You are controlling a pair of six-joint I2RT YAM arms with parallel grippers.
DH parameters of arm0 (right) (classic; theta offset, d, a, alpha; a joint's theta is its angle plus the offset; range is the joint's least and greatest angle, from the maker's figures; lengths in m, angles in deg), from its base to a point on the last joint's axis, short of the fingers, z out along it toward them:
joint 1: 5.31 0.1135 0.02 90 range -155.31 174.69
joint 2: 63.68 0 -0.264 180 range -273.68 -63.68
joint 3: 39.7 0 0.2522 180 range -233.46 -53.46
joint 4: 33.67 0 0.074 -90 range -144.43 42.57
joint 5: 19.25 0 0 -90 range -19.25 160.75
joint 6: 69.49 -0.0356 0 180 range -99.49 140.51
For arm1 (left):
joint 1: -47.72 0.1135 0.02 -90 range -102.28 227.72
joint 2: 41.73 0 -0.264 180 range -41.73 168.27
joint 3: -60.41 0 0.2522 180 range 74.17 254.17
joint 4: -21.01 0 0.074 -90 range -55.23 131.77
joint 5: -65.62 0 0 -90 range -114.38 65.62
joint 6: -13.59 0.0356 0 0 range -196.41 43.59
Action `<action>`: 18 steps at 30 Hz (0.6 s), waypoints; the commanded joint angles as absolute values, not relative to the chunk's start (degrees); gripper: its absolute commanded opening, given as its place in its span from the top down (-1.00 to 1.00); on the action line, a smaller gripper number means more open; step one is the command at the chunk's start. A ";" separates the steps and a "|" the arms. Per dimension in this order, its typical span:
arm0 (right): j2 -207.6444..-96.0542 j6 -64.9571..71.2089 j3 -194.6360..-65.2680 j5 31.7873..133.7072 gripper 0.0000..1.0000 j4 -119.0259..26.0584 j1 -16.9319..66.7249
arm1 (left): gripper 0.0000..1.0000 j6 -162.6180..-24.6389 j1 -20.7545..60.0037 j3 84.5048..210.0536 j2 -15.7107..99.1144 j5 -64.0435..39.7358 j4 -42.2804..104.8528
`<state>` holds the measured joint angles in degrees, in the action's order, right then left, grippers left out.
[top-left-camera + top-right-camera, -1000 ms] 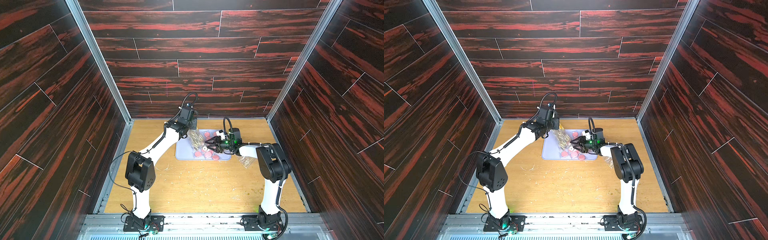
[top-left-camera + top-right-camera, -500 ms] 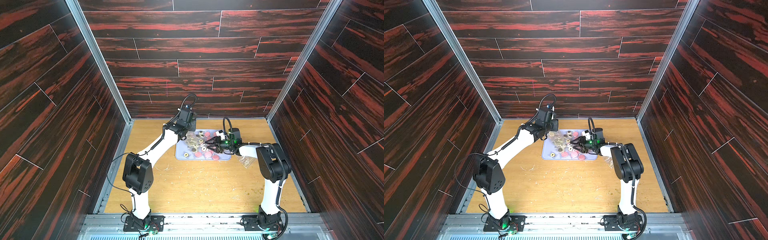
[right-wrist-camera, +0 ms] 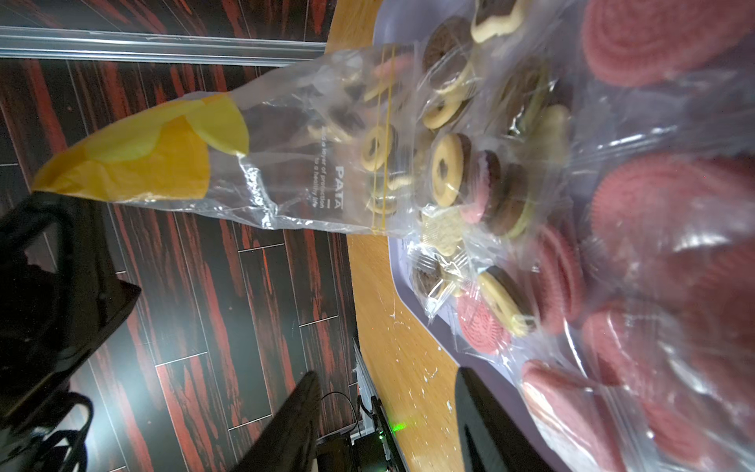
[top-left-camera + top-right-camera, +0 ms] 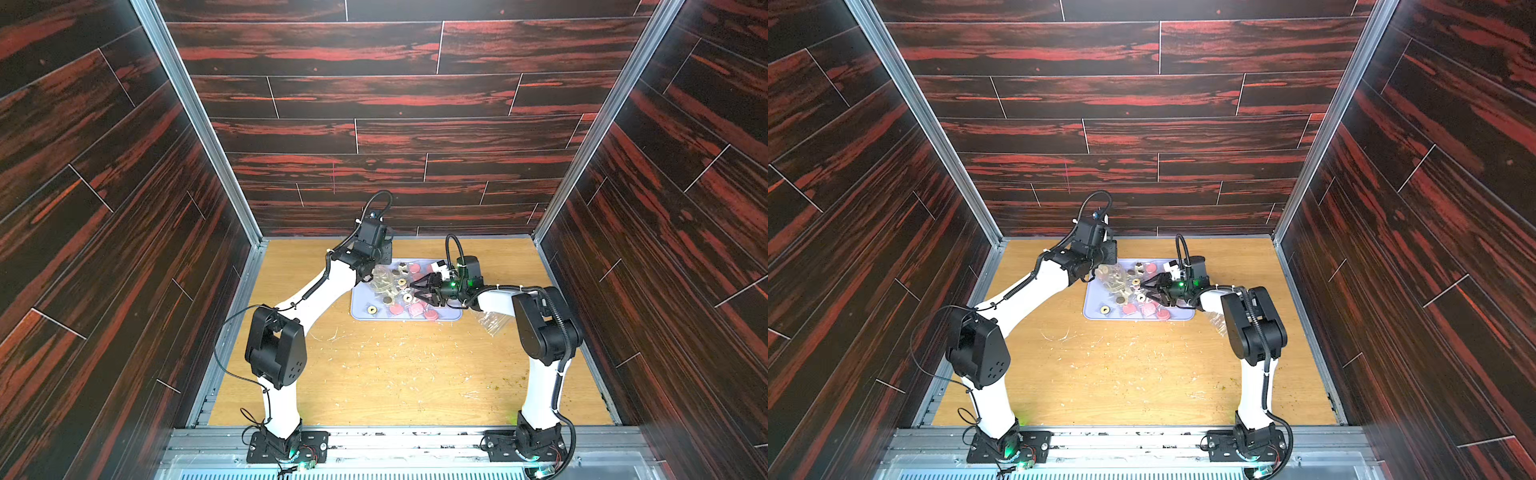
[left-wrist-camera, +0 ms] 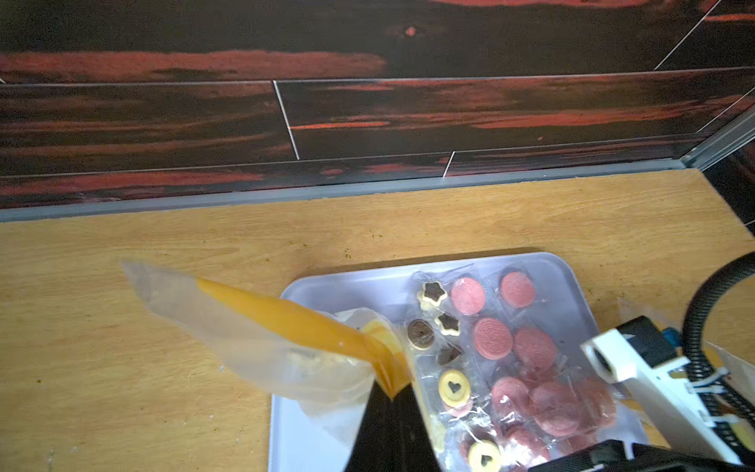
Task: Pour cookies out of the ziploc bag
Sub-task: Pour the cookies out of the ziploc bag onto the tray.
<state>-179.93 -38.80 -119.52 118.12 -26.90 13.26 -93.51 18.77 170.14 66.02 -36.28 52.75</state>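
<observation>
Left pincer (image 5: 390, 394) is pinched on the yellow corner of the ziploc bag (image 3: 294, 163), with the bag's open end tipped down. Cookies (image 4: 415, 308), pink, cream and brown, lie on the pale tray (image 4: 360, 316), mid-frame in both top views; a few sit inside the bag. Right pincer (image 4: 419, 288) hangs above them, jaws apart, holding nothing. The tray sits on a wooden table (image 4: 374, 374).
</observation>
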 commanded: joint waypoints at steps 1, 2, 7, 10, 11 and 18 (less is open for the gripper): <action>-176.89 -38.29 -120.61 118.49 -0.12 -27.31 13.85 | 1.00 -95.22 17.77 170.33 62.16 -35.44 52.79; -176.89 -38.37 -120.54 118.54 -0.12 -27.18 13.86 | 1.00 -95.19 17.47 170.39 62.09 -35.52 52.74; -176.66 -38.38 -119.92 118.56 -0.11 -27.06 13.86 | 1.00 -95.91 16.36 171.17 61.81 -35.48 52.83; -176.36 -38.40 -119.73 118.48 -0.11 -27.05 13.85 | 1.00 -95.79 15.57 172.25 62.22 -35.79 53.79; -176.27 -38.40 -119.70 118.40 -0.11 -27.04 13.86 | 1.00 -95.68 15.32 172.46 62.29 -36.05 53.92; -176.18 -38.37 -119.47 118.38 -0.11 -27.04 13.86 | 1.00 -95.90 14.81 172.58 62.29 -36.34 54.15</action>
<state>-179.93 -38.80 -119.52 118.12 -26.90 13.59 -94.95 15.01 170.82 65.45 -35.85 53.62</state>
